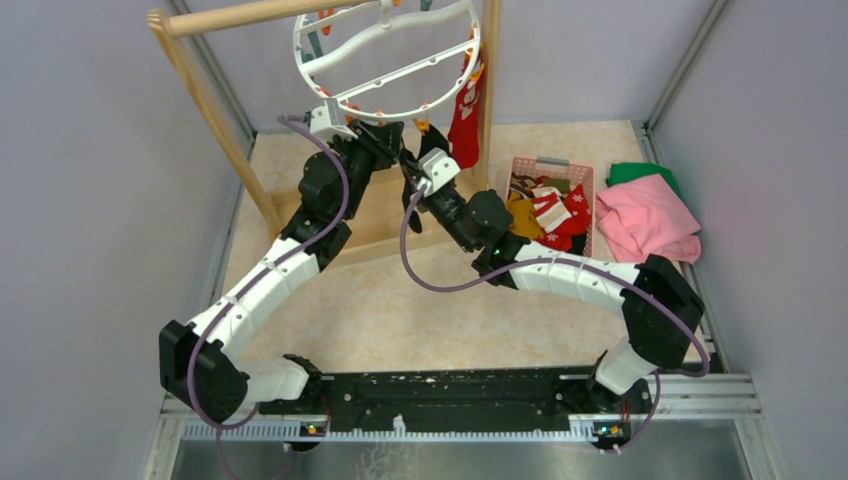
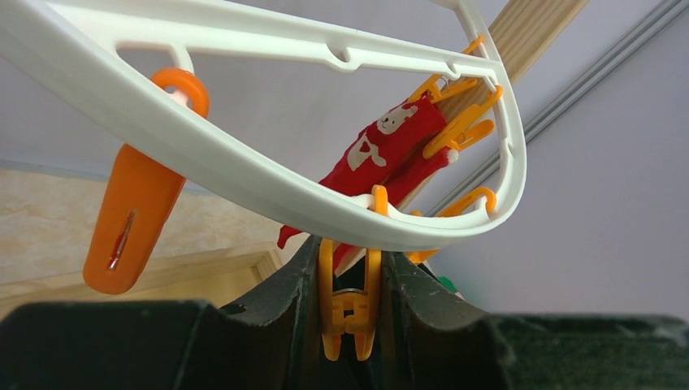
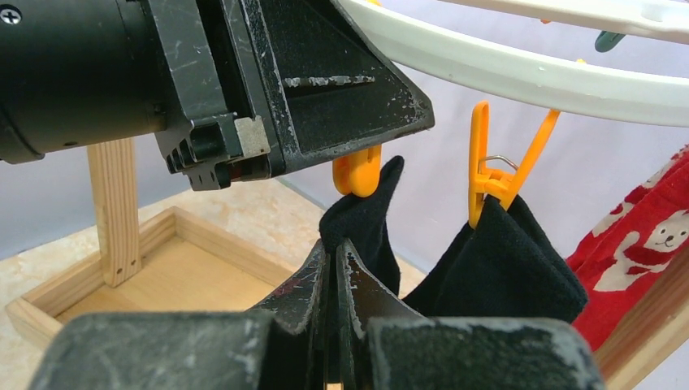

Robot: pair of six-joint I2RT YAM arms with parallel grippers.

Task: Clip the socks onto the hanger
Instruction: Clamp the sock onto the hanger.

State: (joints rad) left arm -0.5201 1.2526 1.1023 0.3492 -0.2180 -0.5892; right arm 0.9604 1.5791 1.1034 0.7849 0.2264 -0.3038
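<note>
The white hanger ring (image 1: 385,60) hangs from the wooden rack. My left gripper (image 1: 385,128) (image 2: 349,252) is shut on an orange clip (image 2: 349,301) under the ring (image 2: 244,171), pinching its two arms. My right gripper (image 3: 335,248) (image 1: 418,158) is shut on a black sock (image 3: 366,215). It holds the sock's top edge up beside the lower end of that clip (image 3: 356,172), under the left finger (image 3: 341,89). More black sock fabric (image 3: 504,268) hangs from a neighbouring clip (image 3: 496,166). A red sock with white patterns (image 2: 390,146) (image 1: 465,125) is clipped further along.
A pink basket (image 1: 552,162) at the right holds several more socks. Folded pink (image 1: 648,215) and green (image 1: 640,172) cloths lie beyond it. The rack's wooden post (image 3: 114,207) and base frame (image 3: 203,240) stand under the ring. A free orange clip (image 2: 134,219) dangles at the left.
</note>
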